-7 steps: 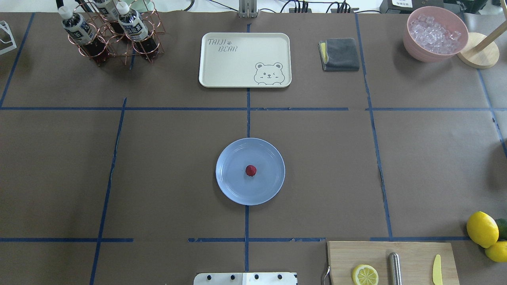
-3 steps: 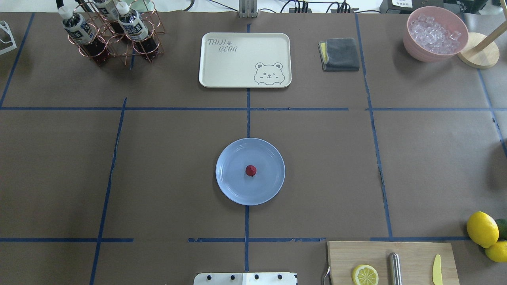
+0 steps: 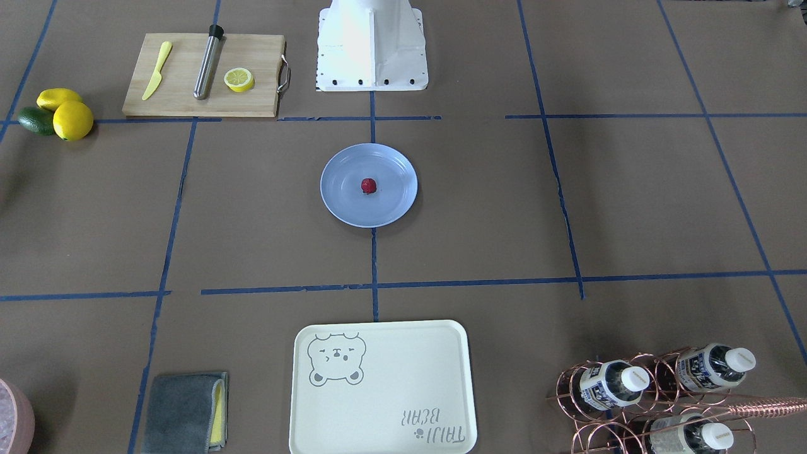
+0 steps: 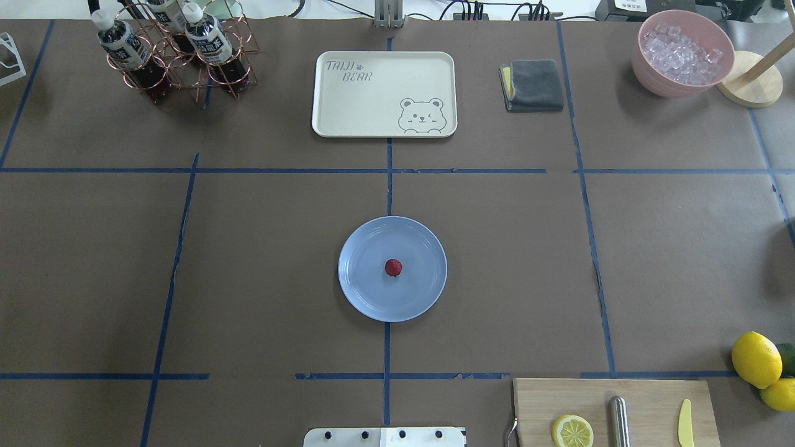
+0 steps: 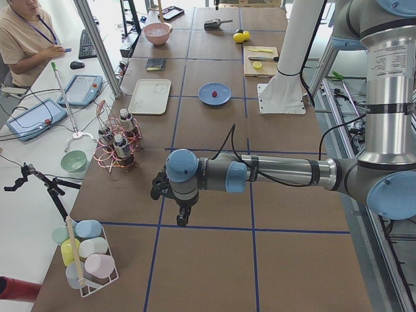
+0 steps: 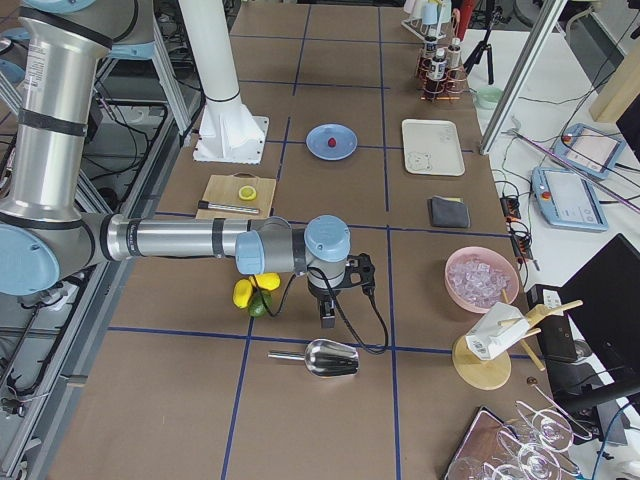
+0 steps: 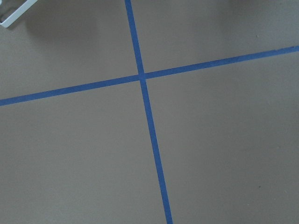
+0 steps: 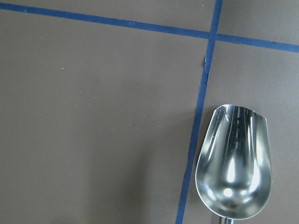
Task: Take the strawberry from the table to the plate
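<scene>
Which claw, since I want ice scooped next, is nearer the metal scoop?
Right. The right claw hangs close beside the metal scoop; the left claw hangs far off at the other end, beyond the bottle rack.

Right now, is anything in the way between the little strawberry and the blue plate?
Nothing visible does. The strawberry already lies near the middle of the plate, and nothing else is on the plate with it.

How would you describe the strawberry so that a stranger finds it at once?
Start at the round light-blue plate in the middle of the brown table. The strawberry lies near its centre, alone on it. It is tiny and dark red, unlike the big yellow lemons beside the cutting board.
</scene>
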